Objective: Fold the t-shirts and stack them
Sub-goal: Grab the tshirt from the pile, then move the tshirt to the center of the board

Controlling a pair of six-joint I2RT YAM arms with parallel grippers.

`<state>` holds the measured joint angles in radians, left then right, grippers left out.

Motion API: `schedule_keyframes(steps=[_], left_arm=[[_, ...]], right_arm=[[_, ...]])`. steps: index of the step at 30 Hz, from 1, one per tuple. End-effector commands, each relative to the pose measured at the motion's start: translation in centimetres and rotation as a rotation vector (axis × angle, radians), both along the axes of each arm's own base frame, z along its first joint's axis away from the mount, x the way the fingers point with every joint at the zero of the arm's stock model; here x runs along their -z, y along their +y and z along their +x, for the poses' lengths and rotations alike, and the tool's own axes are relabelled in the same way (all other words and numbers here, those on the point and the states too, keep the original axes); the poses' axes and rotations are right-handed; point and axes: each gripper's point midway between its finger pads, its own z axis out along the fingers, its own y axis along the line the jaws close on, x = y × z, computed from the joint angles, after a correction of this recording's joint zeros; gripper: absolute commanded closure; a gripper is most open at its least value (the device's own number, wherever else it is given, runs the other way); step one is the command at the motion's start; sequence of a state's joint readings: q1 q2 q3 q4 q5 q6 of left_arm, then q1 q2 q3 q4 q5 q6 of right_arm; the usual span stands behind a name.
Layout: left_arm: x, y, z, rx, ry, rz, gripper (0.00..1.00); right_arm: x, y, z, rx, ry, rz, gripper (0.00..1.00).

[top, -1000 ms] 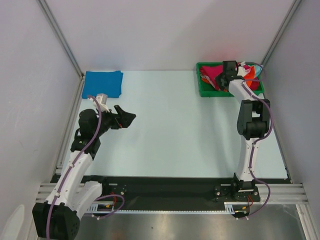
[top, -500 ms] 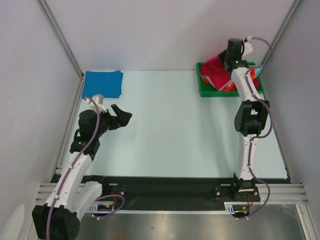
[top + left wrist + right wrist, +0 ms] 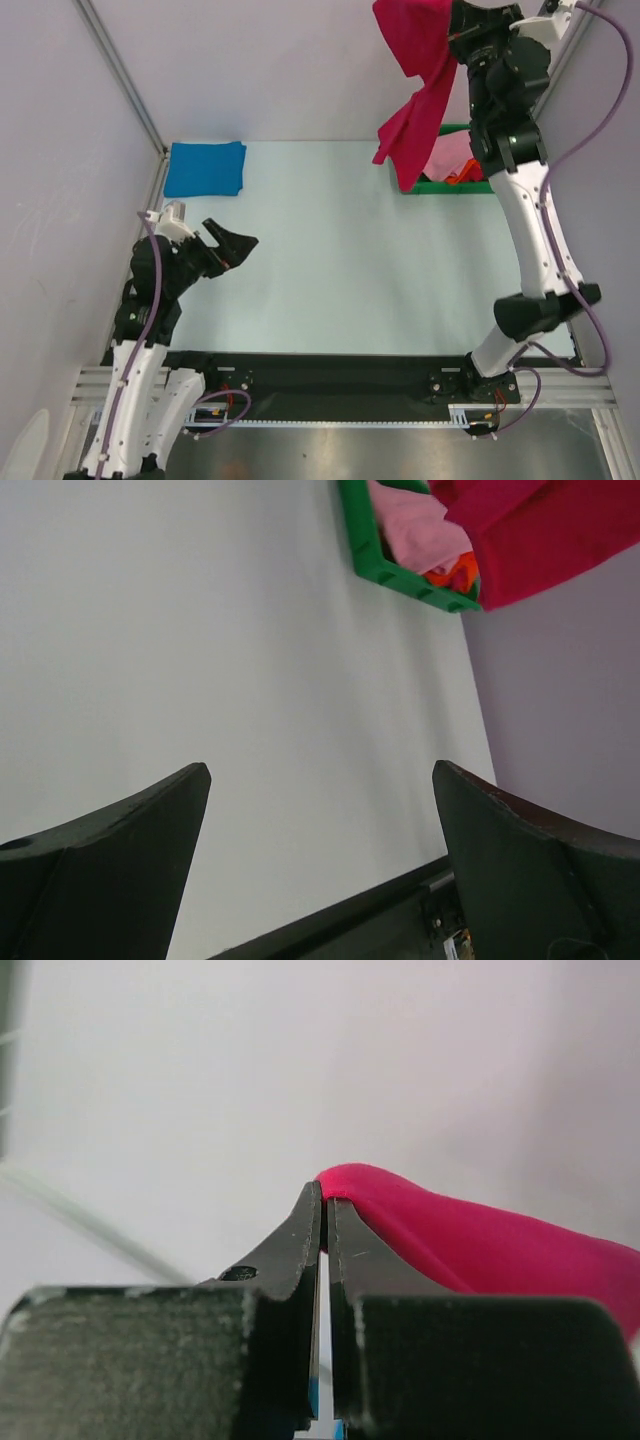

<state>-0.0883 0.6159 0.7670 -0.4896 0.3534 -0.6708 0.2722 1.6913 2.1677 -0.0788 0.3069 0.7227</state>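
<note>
Top external: the right pincer (image 3: 455,30), raised high, pinches the crimson t-shirt (image 3: 415,90). The shirt hangs lengthwise from the pincer, its free end over the near-left corner of the green bin (image 3: 450,187) below. A pink t-shirt (image 3: 450,155) and an orange t-shirt (image 3: 462,179) lie in that bin. The left pincer (image 3: 232,245) is spread above the bare table (image 3: 350,250), with a folded blue t-shirt (image 3: 205,168) beyond it.

Left wrist: the fingers stand wide apart. Far ahead is the bin, and crimson cloth hides its far side.

Right wrist: the jaws are pressed together on a crimson fold that trails off to the right.
</note>
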Motion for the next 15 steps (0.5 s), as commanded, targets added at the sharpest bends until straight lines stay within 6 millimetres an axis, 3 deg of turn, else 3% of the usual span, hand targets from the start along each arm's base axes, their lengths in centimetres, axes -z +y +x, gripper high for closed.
schedule_keyframes(steps=[1, 2, 3, 5, 6, 8, 9, 10, 11, 12, 14, 15], left_arm=[[-2.3, -1.1, -3.5, 0.105, -0.042, -0.021, 0.00], [-3.0, -1.2, -4.0, 0.114, -0.073, -0.024, 0.00], [-4.0, -1.4, -4.4, 0.129, -0.094, -0.032, 0.01], [-4.9, -2.3, -5.2, 0.192, -0.112, -0.048, 0.05], [-5.4, -2.7, -5.4, 0.226, -0.114, -0.057, 0.07], [-5.7, -4.0, -6.3, 0.336, -0.103, -0.086, 0.22], [-5.2, -4.4, -6.0, 0.370, -0.062, -0.094, 0.30], [-5.0, -4.7, -6.2, 0.397, -0.042, -0.095, 0.39], [-4.6, -4.7, -6.1, 0.398, -0.009, -0.088, 0.39], [-4.6, -4.5, -6.1, 0.394, -0.002, -0.065, 0.39], [-4.8, -4.0, -5.7, 0.352, -0.024, -0.027, 0.38], [-4.8, -4.0, -5.6, 0.331, -0.011, -0.034, 0.38]], right_arm=[[-5.9, 2.5, -7.9, -0.062, -0.178, 0.033, 1.00], [-6.0, 2.9, -8.9, -0.072, -0.177, 0.037, 1.00], [-7.0, 2.6, -11.2, -0.086, -0.200, 0.056, 1.00], [-4.3, 4.1, -11.6, -0.140, -0.113, 0.058, 1.00], [-3.7, 3.9, -12.8, -0.155, -0.092, 0.058, 1.00], [2.4, 5.2, -11.8, -0.192, 0.054, 0.012, 1.00], [3.4, 4.5, -13.0, -0.206, 0.082, 0.059, 0.98], [5.9, 4.4, -12.8, -0.211, 0.142, 0.049, 0.96], [11.2, 4.8, -11.5, -0.212, 0.248, 0.001, 0.97], [13.2, 3.8, -11.0, -0.193, 0.291, -0.010, 0.96], [19.9, 3.4, -9.9, -0.221, 0.436, -0.049, 0.91], [22.1, 2.0, -9.2, -0.209, 0.478, -0.067, 0.87]])
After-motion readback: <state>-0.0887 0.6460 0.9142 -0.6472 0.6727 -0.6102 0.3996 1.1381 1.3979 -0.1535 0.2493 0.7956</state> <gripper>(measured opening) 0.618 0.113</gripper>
